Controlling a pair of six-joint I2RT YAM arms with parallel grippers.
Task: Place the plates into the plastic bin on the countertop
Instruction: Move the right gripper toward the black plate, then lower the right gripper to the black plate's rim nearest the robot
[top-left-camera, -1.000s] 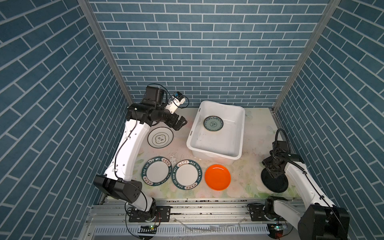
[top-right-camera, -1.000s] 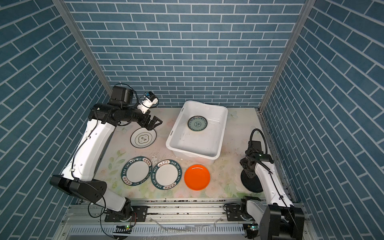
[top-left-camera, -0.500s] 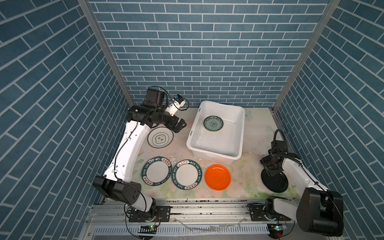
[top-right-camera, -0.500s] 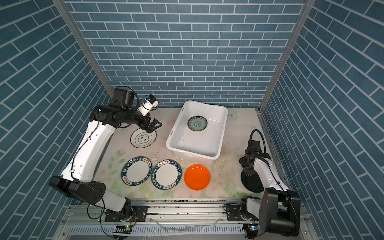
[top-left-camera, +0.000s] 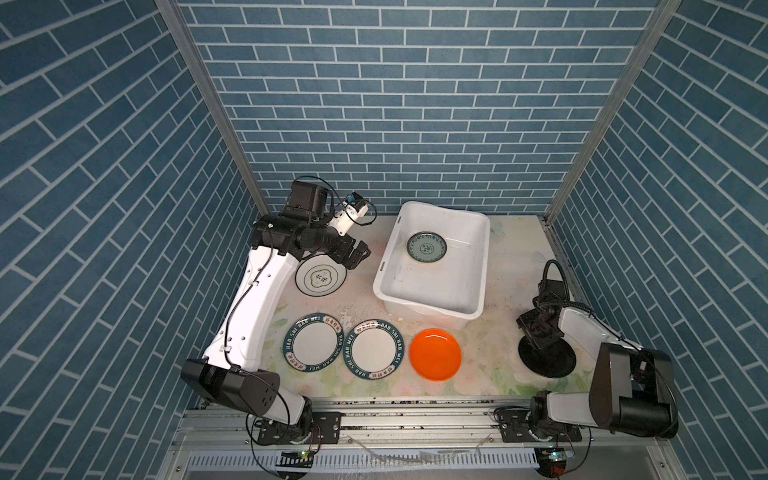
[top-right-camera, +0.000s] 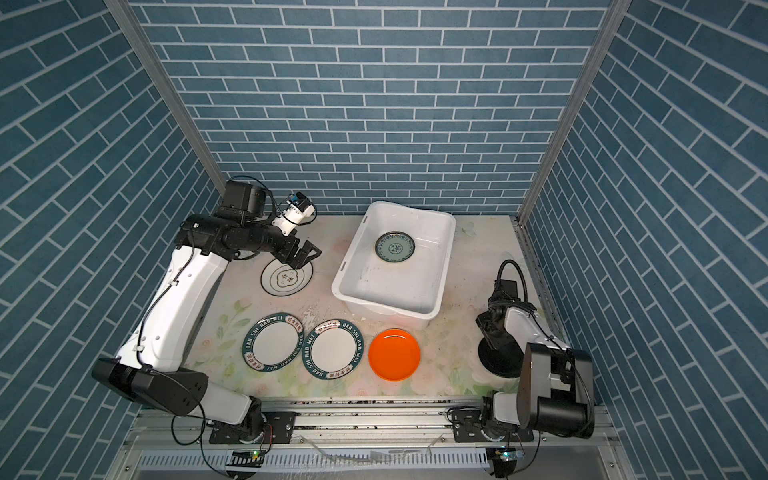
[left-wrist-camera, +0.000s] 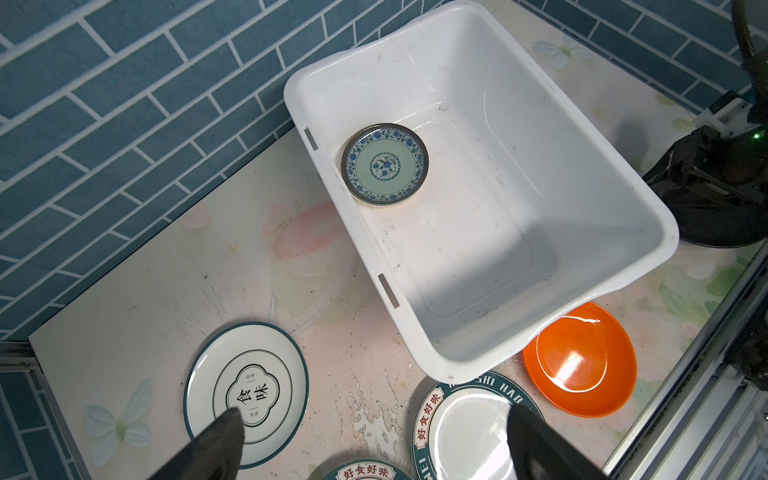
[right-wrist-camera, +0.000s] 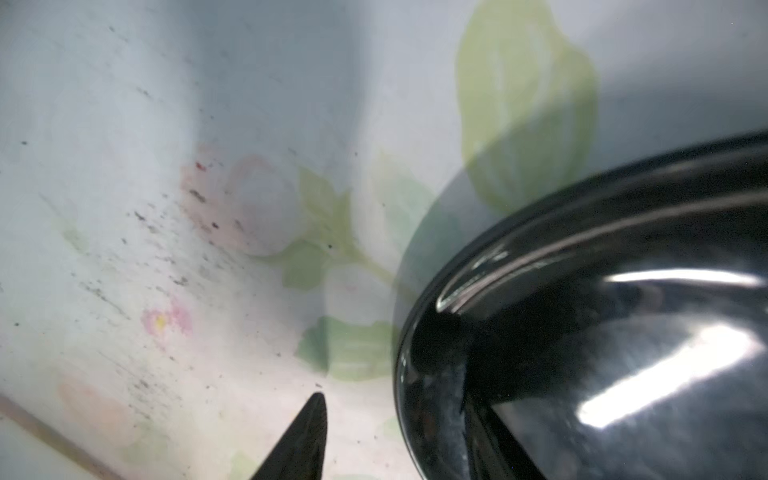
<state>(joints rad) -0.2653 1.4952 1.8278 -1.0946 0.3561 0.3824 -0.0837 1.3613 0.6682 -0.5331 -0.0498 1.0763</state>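
Probably the glossy black plate is stiff, slick and breakable, best pinched at the rim that the half-spread right gripper straddles; the left gripper hangs wide, empty.

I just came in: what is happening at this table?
Plates are being put into a white bin. One patterned plate lies inside. The left claw hangs open over the edge of the black-rimmed plate; the right claw straddles the rim of the black plate. Two lettered plates and an orange plate wait on the countertop.
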